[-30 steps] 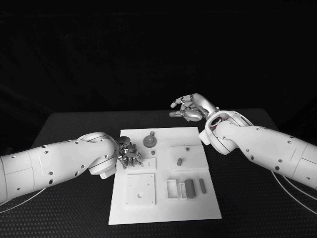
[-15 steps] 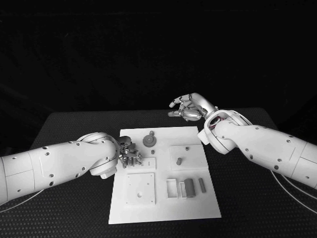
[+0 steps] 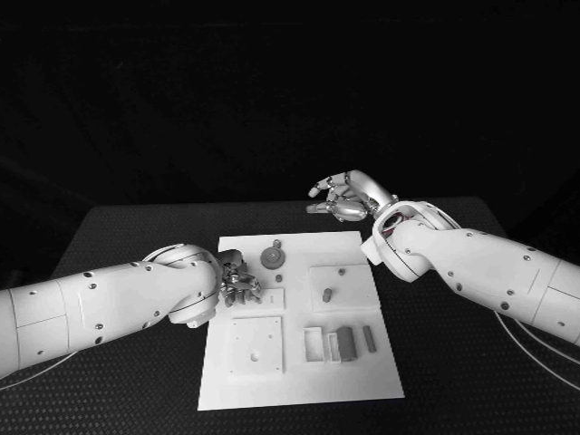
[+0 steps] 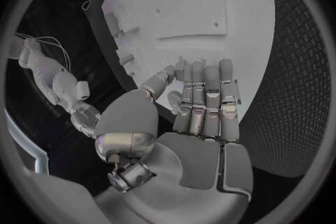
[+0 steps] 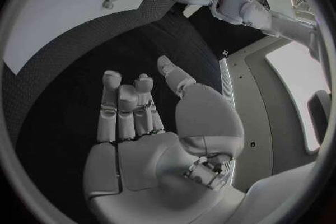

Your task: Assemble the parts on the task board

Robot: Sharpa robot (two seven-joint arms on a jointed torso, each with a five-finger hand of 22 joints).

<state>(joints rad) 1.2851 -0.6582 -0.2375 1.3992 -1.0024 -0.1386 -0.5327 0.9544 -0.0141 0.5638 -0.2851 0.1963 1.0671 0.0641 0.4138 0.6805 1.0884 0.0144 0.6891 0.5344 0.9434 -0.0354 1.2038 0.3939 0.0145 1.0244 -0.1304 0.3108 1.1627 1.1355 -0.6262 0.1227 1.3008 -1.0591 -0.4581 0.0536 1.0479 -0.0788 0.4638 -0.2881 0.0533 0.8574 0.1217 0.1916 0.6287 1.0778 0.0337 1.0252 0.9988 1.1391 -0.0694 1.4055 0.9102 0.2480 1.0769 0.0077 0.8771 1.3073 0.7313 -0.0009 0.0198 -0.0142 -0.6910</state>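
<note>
From my head, the task board (image 3: 304,362) lies in the middle of the dark textured surface (image 3: 133,236), with bare surface on all four sides of it and blackness beyond the surface's far edge. My left hand (image 3: 238,281) sits over the board's left edge, fingers curled together; I cannot tell whether anything is pinched in them. A round grey part (image 3: 275,260) stands on the board just beside that hand, a peg (image 3: 327,294) stands near the board's middle, and grey bars (image 3: 346,343) lie toward its near right. My right hand (image 3: 346,198) hangs past the board's far right corner, over bare surface, fingers loosely curled on nothing. At my left wrist, my fingers (image 4: 206,98) lie side by side reaching over the board (image 4: 196,5). At my right wrist, my hand (image 5: 140,129) holds nothing above the dark surface (image 5: 63,84), well apart from the board (image 5: 56,5).
</note>
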